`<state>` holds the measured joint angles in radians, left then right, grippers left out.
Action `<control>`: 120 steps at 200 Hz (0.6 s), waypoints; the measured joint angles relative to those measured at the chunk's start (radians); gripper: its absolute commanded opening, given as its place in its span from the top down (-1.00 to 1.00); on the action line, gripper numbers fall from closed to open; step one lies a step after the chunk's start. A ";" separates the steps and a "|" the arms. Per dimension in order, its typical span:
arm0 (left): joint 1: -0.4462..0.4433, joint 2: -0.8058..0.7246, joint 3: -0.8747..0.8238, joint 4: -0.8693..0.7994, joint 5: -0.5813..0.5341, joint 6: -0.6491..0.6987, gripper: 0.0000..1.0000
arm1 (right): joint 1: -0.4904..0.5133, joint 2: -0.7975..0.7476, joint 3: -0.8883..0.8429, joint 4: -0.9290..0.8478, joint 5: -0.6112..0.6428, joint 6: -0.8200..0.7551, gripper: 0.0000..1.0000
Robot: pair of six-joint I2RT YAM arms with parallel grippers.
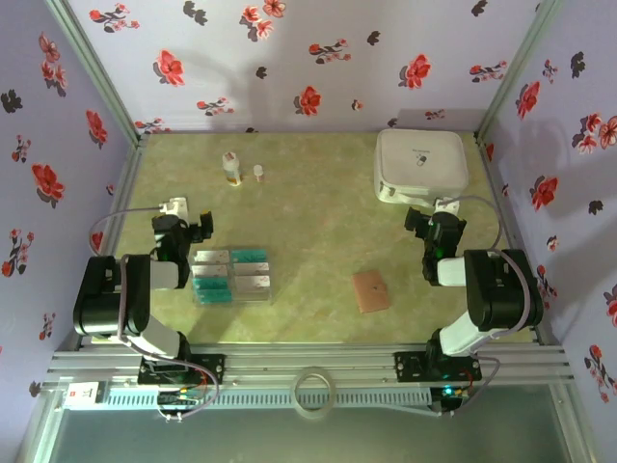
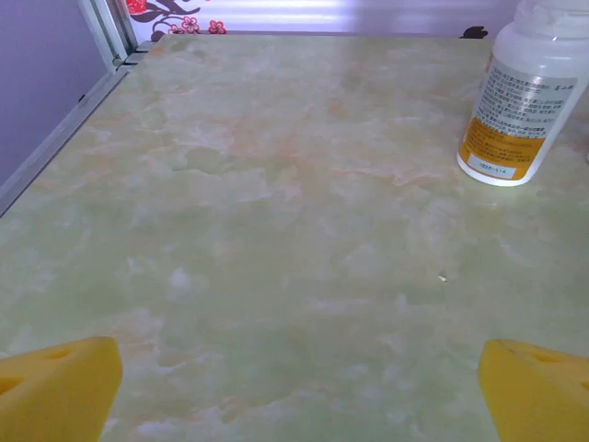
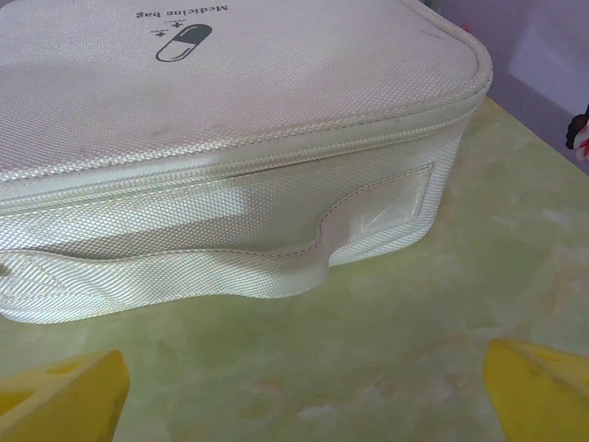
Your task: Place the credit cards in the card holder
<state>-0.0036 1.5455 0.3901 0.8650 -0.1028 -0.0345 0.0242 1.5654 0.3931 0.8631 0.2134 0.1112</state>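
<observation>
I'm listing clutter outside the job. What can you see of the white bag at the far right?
The white bag is a rounded-cornered case of woven off-white fabric, lightly smudged. Its top bears a capsule logo and the words Medicine bag; a zip line runs round the side, over a flat carry strap. It looks closed and lies flat on the table, nothing else visibly touching it.

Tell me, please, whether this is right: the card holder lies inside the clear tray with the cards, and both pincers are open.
No: the card holder lies on the table, apart from the clear tray holding the cards, as the top external view shows. The left pincer and right pincer are open.
</observation>
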 measured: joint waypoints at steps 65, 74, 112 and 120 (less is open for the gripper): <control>0.000 0.000 0.000 -0.006 0.000 0.000 -0.99 | 0.000 0.000 0.000 0.000 0.000 0.000 -0.99; 0.000 0.000 0.000 -0.006 0.000 0.000 -0.99 | 0.000 0.000 0.000 0.000 0.000 0.000 -0.99; 0.000 0.000 0.000 -0.006 0.000 0.000 -0.99 | 0.000 0.000 0.000 0.000 0.000 0.000 -0.99; 0.000 0.000 0.000 -0.006 0.000 0.000 -0.99 | 0.000 0.000 0.000 0.000 0.000 0.000 -0.99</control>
<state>-0.0036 1.5455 0.3901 0.8589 -0.1028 -0.0345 0.0242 1.5654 0.3927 0.8631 0.2134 0.1112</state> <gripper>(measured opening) 0.997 0.993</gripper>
